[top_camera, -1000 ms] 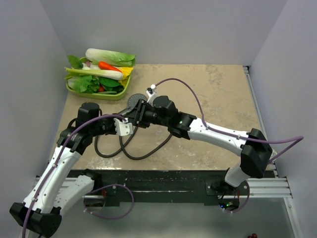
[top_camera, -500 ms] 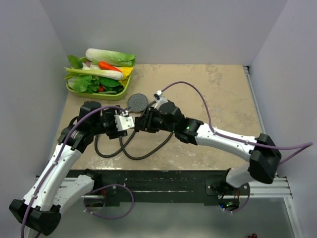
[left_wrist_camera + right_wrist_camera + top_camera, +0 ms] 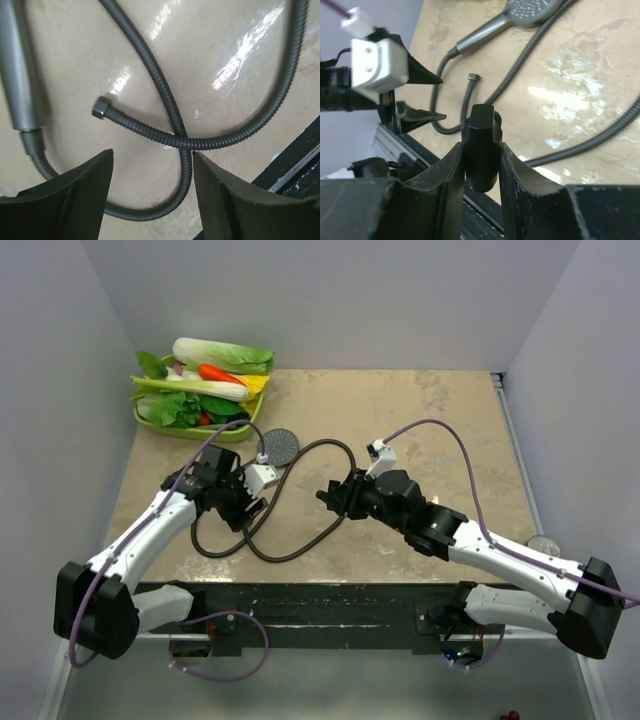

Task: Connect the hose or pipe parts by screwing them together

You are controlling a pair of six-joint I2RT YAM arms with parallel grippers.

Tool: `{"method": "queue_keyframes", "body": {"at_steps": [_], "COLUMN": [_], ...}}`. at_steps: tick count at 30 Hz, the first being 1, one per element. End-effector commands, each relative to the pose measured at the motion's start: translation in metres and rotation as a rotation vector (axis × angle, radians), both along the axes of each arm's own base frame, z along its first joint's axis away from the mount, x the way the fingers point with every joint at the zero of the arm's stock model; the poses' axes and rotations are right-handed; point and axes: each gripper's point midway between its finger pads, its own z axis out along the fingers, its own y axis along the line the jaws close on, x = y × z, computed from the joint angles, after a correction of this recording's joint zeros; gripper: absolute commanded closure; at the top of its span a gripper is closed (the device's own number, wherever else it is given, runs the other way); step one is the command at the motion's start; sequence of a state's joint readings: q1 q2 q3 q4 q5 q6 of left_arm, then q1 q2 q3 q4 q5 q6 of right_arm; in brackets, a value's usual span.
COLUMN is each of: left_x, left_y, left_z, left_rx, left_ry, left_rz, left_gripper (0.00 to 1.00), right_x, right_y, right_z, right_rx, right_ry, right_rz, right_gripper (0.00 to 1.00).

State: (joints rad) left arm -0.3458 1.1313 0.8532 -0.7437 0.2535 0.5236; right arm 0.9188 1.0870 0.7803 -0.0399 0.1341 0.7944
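The dark grey shower head [image 3: 278, 447] lies face up on the table, its handle [image 3: 20, 85] joined to the thin dark hose [image 3: 166, 100]. The hose loops over the table [image 3: 300, 552], and its free end nut [image 3: 102, 106] rests on the surface, also seen from the right wrist [image 3: 474, 77]. My left gripper [image 3: 252, 502] hovers open just above a hose loop [image 3: 152, 155], holding nothing. My right gripper [image 3: 330, 498] hangs above the middle of the table, shut [image 3: 482, 145] on a small black fitting [image 3: 482, 125], well apart from the shower head [image 3: 530, 10].
A green tray [image 3: 245, 430] piled with toy vegetables stands at the back left corner. Purple cables [image 3: 440, 435] arc over the arms. The table's dark front rail [image 3: 320, 600] runs below the hose loops. Walls close in on three sides.
My left gripper has opened and dropped almost straight down toward the table. My right arm has pulled away to the right with the black fitting, so the shower head now lies uncovered on the table.
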Motion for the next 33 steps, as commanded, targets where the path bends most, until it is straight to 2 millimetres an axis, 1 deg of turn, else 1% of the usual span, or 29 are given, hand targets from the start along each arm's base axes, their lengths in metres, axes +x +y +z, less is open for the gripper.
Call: {"method": "queue_keyframes", "body": {"at_steps": [1,5,6,8,9,10,11,12,13,14,15,16,18,19,20,23,24,25,26,29,32,33], "left_x": [0.002,0.014,0.015,0.023,0.022,0.025,0.027,0.028,0.028,0.029,0.026,0.025,0.022,0.022,0.022,0.024,0.026,0.027,0.027,0.030,0.031,0.031], "left_y": [0.017,0.026,0.030,0.036,0.035,0.038,0.036,0.034,0.033,0.030,0.027,0.025,0.018,0.015,0.011,0.007,0.006,0.006,0.006,0.003,0.000,-0.001], "left_z": [-0.025,-0.032,-0.040,-0.042,-0.048,-0.050,-0.050,-0.055,-0.058,-0.059,-0.065,-0.067,-0.072,-0.073,-0.074,-0.073,-0.075,-0.075,-0.078,-0.078,-0.073,-0.071], "left_rx": [0.073,0.101,0.116,0.114,0.105,0.093,0.078,0.070,0.067,0.057,0.048,0.040,0.015,0.003,-0.013,-0.028,-0.028,-0.029,-0.028,-0.051,-0.085,-0.090], "left_ry": [0.105,0.141,0.172,0.194,0.235,0.248,0.259,0.280,0.297,0.309,0.347,0.363,0.413,0.430,0.451,0.467,0.467,0.468,0.477,0.498,0.515,0.516], "left_rz": [0.139,0.209,0.224,0.267,0.273,0.289,0.294,0.293,0.293,0.297,0.289,0.287,0.279,0.279,0.273,0.273,0.276,0.279,0.280,0.294,0.294,0.293], "left_gripper": [0.35,0.37,0.39,0.42,0.45,0.46,0.47,0.50,0.51,0.53,0.56,0.57,0.58,0.58,0.57,0.54,0.52,0.49,0.43,0.39,0.35,0.35], "right_x": [0.006,0.009,0.011,0.015,0.016,0.018,0.020,0.021,0.021,0.025,0.028,0.029,0.031,0.032,0.031,0.025,0.022,0.021,0.018,0.009,0.001,-0.001], "right_y": [-0.015,-0.009,-0.005,0.000,0.002,0.004,0.007,0.009,0.013,0.016,0.018,0.022,0.027,0.027,0.029,0.029,0.028,0.028,0.029,0.031,0.035,0.035], "right_z": [-0.004,-0.020,-0.027,-0.028,-0.030,-0.037,-0.037,-0.037,-0.046,-0.044,-0.045,-0.055,-0.064,-0.070,-0.080,-0.097,-0.102,-0.106,-0.108,-0.115,-0.119,-0.123], "right_rx": [-0.036,-0.057,-0.066,-0.063,-0.073,-0.092,-0.089,-0.091,-0.105,-0.097,-0.109,-0.131,-0.162,-0.177,-0.196,-0.223,-0.233,-0.240,-0.247,-0.260,-0.271,-0.279], "right_ry": [-0.071,-0.063,-0.055,-0.062,-0.068,-0.061,-0.070,-0.074,-0.063,-0.077,-0.089,-0.076,-0.073,-0.067,-0.050,-0.026,-0.019,-0.013,-0.011,-0.001,0.005,0.009], "right_rz": [-0.042,-0.028,-0.023,-0.021,-0.017,-0.012,-0.009,-0.004,0.010,0.008,0.012,0.026,0.040,0.043,0.054,0.074,0.081,0.085,0.092,0.109,0.129,0.127], "right_gripper": [1.00,1.00,1.00,1.00,1.00,1.00,1.00,1.00,1.00,1.00,1.00,1.00,1.00,1.00,1.00,1.00,1.00,1.00,1.00,1.00,1.00,1.00]}}
